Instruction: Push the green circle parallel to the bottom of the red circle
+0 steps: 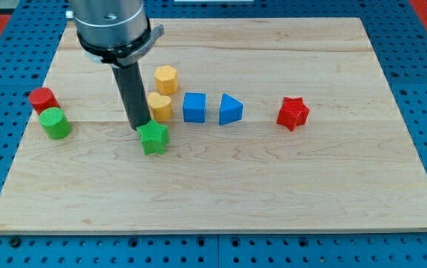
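Camera view shows a pale wooden tabletop (pixel 288 186) on a blue pegboard, with a robot arm entering from the view's top left. The arm has no end effector that opens or closes, only a straight dark rod (pixel 133 93), so nothing is gripped. The tip (pixel 140 128) sits at the upper left edge of a green star (pixel 154 138), touching it or very nearly so.

The green circle (pixel 55 123), a short upright cylinder, stands near the tabletop's left edge, well apart from the tip. The red circle (pixel 42 99) is just above and slightly left of it, the two touching or nearly touching. Being round, the green circle has no facing direction and no long axis across the tabletop; its only axis is vertical.

To the right of the rod are two yellow blocks (pixel 162 93), one above the other, then a blue cube (pixel 194 107), a blue wedge (pixel 230 109) and a red star (pixel 293 113) further right.

Judging from the layout, the green circle already lies close below the red one, so only a small nudge seems needed. A good approach would bring the tip round to the cylinder's side, push through its centre so it does not roll off course, and avoid bumping the red circle
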